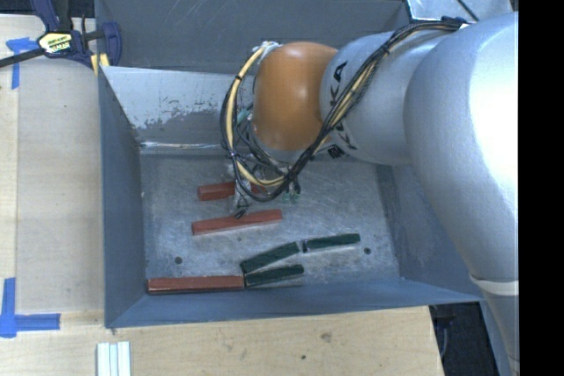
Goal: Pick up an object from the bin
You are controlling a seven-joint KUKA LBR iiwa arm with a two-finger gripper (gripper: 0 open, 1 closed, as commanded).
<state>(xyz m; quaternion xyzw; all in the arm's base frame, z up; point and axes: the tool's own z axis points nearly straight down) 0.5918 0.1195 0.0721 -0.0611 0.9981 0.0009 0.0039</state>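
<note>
Well, the arm [414,92] comes in from the right, w/ its orange cover [286,97] and cables [236,114] over the middle of the bin [119,216]. The gripper [240,200] sits low under that cover, mostly hidden, so can't tell if it's released or clenched, or grasping anything. Its tip is down by the bin floor, betw. two red-brown pieces: a short red-brown block [216,190] just to its left, and a long red-brown bar [236,224] lying slightly tilted right below it. Contact w/ either can't be made out. Further toward the near wall, well apart from the tip, lie three dark green sticks [269,257] and one red stick [194,283] along the bottom-left edge.
</note>
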